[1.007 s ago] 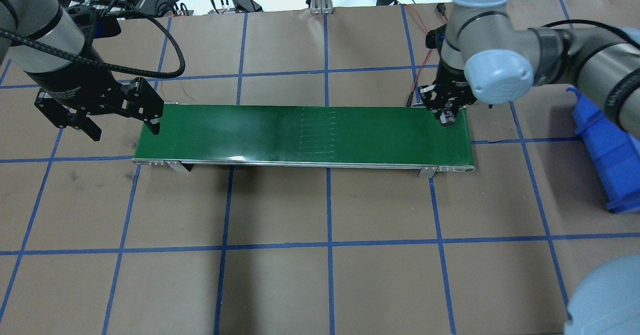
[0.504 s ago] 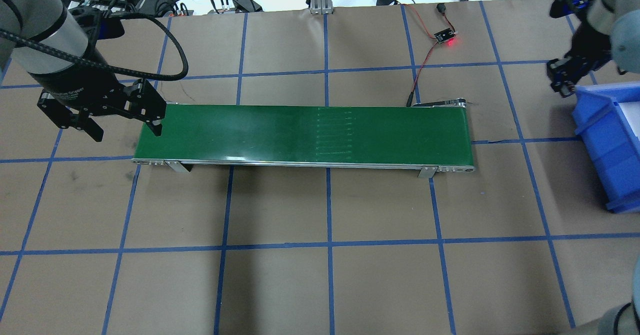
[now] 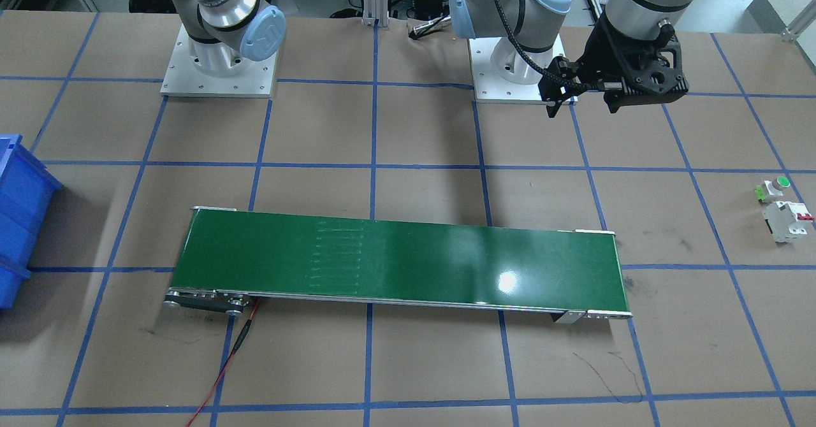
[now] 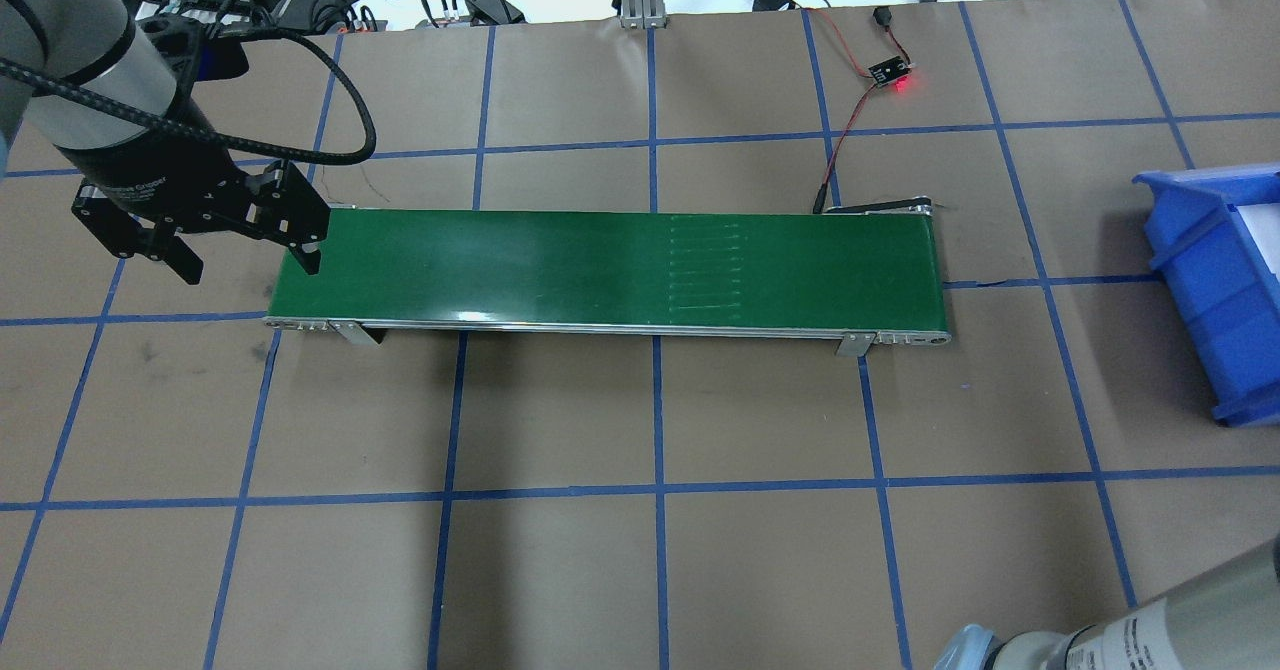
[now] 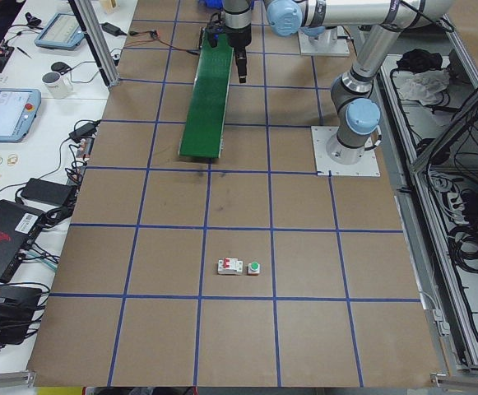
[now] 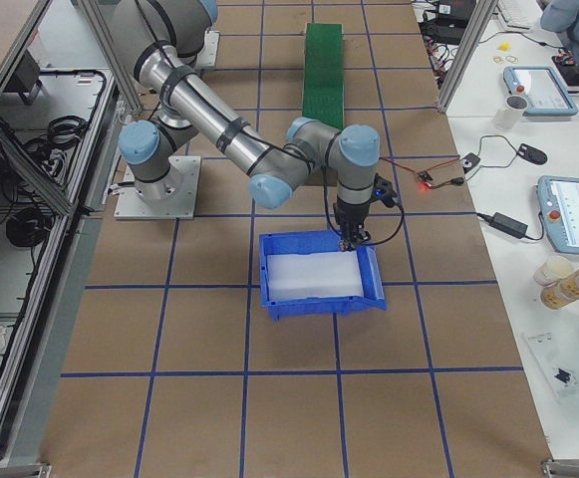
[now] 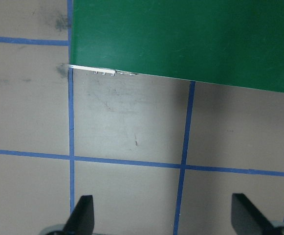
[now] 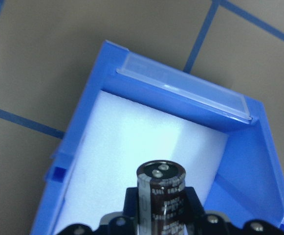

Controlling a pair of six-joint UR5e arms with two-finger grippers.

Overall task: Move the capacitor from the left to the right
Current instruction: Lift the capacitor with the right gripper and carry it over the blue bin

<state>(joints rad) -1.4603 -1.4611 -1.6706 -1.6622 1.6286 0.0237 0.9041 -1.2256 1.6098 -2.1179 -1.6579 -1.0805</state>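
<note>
The capacitor [image 8: 160, 188], dark and stubby with pale print down its side and two silvery dots on its end, is clamped in the right gripper [image 8: 161, 208]. It is over the white-floored blue bin [image 8: 181, 82], near the right edge of the bench [image 4: 1050, 400], with the bin walls well apart from it. The left gripper [image 4: 250, 265] hangs spread wide at the left end of the green belt [image 4: 600, 260].

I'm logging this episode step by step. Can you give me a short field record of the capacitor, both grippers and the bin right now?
capacitor: held over blue bin, not yet released
right gripper: shut on capacitor
left gripper: open, holding nothing, beside conveyor belt
next: likely release into bin
</note>
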